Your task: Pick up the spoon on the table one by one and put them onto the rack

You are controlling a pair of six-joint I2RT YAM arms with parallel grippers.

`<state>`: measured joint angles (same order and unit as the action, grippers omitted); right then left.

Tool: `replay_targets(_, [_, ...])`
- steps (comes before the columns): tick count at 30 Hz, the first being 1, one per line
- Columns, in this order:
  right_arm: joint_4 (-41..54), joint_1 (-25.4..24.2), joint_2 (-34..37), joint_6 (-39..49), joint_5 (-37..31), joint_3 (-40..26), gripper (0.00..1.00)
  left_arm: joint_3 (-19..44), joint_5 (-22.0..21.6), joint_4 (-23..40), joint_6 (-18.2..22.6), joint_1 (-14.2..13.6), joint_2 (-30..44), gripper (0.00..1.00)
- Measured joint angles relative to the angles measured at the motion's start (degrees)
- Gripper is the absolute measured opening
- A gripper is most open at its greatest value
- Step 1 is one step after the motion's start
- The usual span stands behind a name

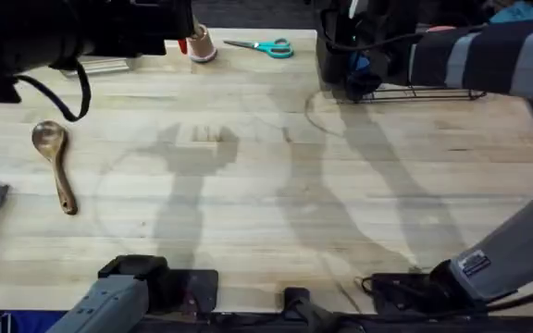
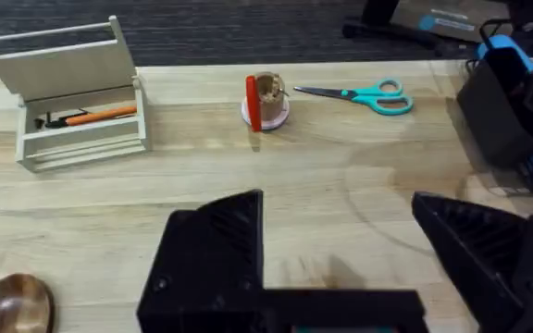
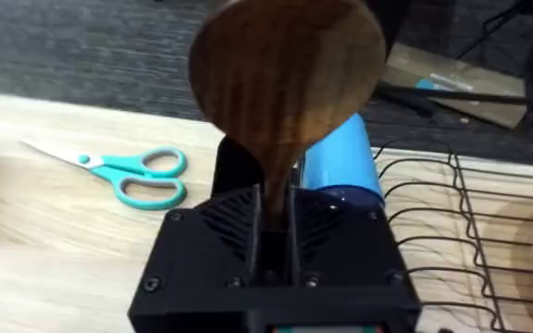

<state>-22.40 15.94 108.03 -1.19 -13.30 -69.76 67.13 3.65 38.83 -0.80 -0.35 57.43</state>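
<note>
Our right fingers [image 3: 271, 217] pinch 1 spoon [image 3: 285, 79] by its handle, bowl upward, just above the rack [image 3: 461, 231]. Our left fingers [image 2: 340, 250] are spread; the second spoon [image 1: 54, 162] lies on the surface [image 1: 266, 185], handle pointing toward us, nearer the left arm.

Dark grey carpet [image 2: 248, 32] covers the floor beyond the far edge. A flattened sheet of brown cardboard [image 3: 452, 83] lies on it, near black stand legs [image 3: 512, 23]. Soft overhead light throws faint, blurred shadows.

One spoon [image 1: 54, 165] flat on table [image 1: 248, 203], another spoon [image 3: 285, 83] upright.
</note>
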Motion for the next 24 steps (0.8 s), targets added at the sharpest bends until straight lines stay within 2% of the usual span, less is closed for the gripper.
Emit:
replay_targets(6, [0.3, 0.0, 0.0, 1.1, 0.0, 0.0, 0.3, 0.0, 0.0, 0.0, 0.0, 0.0, 0.0, 0.993])
replay_targets(9, [0.7, 0.0, 0.0, 1.3, 0.0, 0.0, 0.418, 0.0, 0.0, 0.0, 0.0, 0.0, 0.0, 0.993])
replay_targets(12, [0.9, 0.0, 0.0, 1.5, 0.0, 0.0, 0.493, 0.0, 0.0, 0.0, 0.0, 0.0, 0.0, 0.993])
replay_targets(19, [1.3, 0.0, 0.0, 1.5, 0.0, 0.0, 0.593, 0.0, 0.0, 0.0, 0.0, 0.0, 0.0, 0.993])
replay_targets(24, [3.8, 0.0, 0.0, 1.5, 0.0, 0.0, 0.629, 0.0, 0.0, 0.0, 0.0, 0.0, 0.0, 0.993])
